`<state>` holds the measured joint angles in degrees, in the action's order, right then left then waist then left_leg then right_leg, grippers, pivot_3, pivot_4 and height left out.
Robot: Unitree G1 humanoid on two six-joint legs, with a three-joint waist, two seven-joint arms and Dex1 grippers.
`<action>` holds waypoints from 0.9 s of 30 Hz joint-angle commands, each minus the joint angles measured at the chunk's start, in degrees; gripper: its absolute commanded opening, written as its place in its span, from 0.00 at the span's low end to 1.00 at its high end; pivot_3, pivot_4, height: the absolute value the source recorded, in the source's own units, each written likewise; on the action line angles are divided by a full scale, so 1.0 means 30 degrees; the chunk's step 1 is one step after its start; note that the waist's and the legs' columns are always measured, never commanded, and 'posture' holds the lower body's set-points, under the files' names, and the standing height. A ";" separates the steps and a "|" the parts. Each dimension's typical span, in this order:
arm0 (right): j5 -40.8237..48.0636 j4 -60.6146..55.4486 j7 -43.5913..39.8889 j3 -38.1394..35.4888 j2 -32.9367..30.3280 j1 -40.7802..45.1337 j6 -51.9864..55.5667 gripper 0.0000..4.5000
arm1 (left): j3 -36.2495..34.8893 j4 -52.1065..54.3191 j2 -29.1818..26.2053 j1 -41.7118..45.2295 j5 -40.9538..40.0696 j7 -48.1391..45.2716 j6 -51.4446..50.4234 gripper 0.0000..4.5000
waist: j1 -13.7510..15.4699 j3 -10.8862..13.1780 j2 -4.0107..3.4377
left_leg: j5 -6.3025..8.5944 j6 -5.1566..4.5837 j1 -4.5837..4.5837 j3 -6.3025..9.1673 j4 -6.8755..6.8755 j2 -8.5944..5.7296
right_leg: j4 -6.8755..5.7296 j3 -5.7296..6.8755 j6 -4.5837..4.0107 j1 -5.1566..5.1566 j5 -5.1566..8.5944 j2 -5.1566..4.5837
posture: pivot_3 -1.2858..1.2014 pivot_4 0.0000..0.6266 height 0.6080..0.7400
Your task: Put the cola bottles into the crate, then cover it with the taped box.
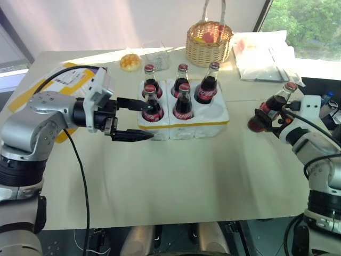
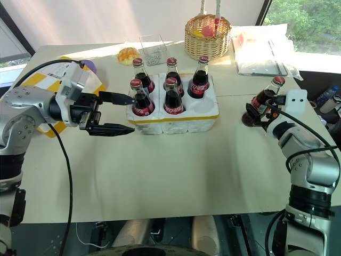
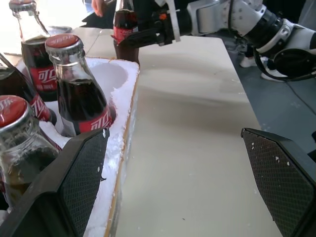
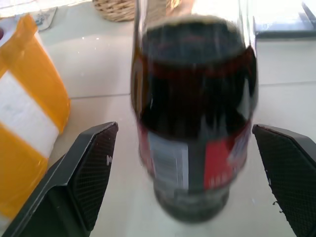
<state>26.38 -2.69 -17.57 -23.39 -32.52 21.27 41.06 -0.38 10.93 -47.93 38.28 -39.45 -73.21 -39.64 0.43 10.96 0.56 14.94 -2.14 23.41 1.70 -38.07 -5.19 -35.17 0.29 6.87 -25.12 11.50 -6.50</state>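
The white foam crate [image 1: 198, 129] with its yellow tape band sits mid-table. Five cola bottles [image 1: 183, 104] stand in its wells, and the front right well is empty. A sixth cola bottle [image 1: 270, 106] stands on the table near the right edge. My right gripper [image 1: 261, 118] is open with this bottle between its fingers, and the right wrist view shows a gap on each side of the bottle [image 4: 192, 123]. My left gripper [image 1: 146, 120] is open at the crate's front left corner, one finger beside the front left bottle. The taped box [image 1: 69, 80] lies at far left behind my left arm.
A wicker basket [image 1: 209, 42] stands at the back behind the crate. A bun [image 1: 130, 62] and a clear plastic container [image 1: 155, 53] lie to its left. White bags [image 1: 264, 56] lie at the back right. The table's right edge runs close to my right arm.
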 commanded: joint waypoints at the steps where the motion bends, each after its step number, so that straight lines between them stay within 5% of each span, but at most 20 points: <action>1: -0.0539 0.1525 -0.0442 0.0294 -0.0091 0.1098 -0.1489 0.99 | -0.0482 0.0633 -0.0040 0.0170 -0.0370 0.0180 -0.0096 1.00 | -0.0009 0.0000 -0.0001 | 0.0000 0.0000 0.0000 0.0000 0.0000 0.0000 | 0.0000 0.0000 0.0000 0.0001 0.0000 0.0001 | 0.52 0.24 1.00; 4: -0.0702 0.2490 -0.0630 0.0502 0.0046 0.1533 -0.2124 0.94 | -0.0555 0.0741 -0.0110 0.0096 -0.0437 0.0239 -0.0177 1.00 | -0.0009 0.0000 -0.0001 | 0.0000 0.0001 0.0000 0.0002 0.0000 0.0000 | 0.0000 0.0000 0.0000 0.0000 0.0000 0.0002 | 0.52 0.24 1.00; 6: -0.0716 0.2769 -0.0674 0.0521 0.0076 0.1669 -0.2430 0.83 | -0.0592 0.0799 -0.0142 0.0087 -0.0479 0.0298 -0.0237 1.00 | -0.0011 0.0000 -0.0001 | -0.0001 0.0001 0.0000 0.0002 0.0001 0.0001 | 0.0000 0.0000 0.0000 0.0000 0.0000 0.0002 | 0.52 0.24 1.00; 8: -0.0675 0.2608 -0.0712 0.0500 0.0041 0.1661 -0.2557 0.62 | -0.0631 0.0829 -0.0186 0.0067 -0.0512 0.0323 -0.0272 1.00 | -0.0021 0.0000 -0.0001 | 0.0000 0.0001 0.0001 0.0002 0.0001 0.0000 | 0.0000 0.0000 0.0000 0.0000 0.0000 0.0002 | 0.52 0.24 1.00; 18: 0.5901 -0.1363 -0.0967 -0.1809 0.0849 0.4767 0.0149 0.63 | -0.0844 0.0897 -0.0270 -0.0115 -0.0632 0.0474 -0.0379 1.00 | -0.0323 0.0042 -0.0071 | -0.0002 0.0005 0.0018 0.0000 0.0009 0.0001 | -0.0010 -0.0007 0.0002 -0.0037 -0.0001 0.0000 | 0.52 0.24 1.00; 27: 0.7937 -0.3032 -0.1505 0.0687 0.1167 0.6002 0.2503 0.63 | -0.0804 0.0714 -0.0161 0.0018 -0.0497 0.0582 -0.0202 1.00 | -0.0318 0.0037 -0.0060 | 0.0003 -0.0004 0.0021 0.0006 0.0025 0.0000 | 0.0001 -0.0006 0.0000 -0.0031 0.0000 -0.0004 | 0.52 0.24 1.00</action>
<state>48.91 -8.61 -20.74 -21.01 -28.30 38.33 49.23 -1.01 12.37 -48.06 37.88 -40.55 -71.72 -40.96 -0.53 11.07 0.38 14.96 -2.16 23.48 1.71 -38.01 -5.21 -35.17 0.27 6.87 -25.21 11.50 -6.53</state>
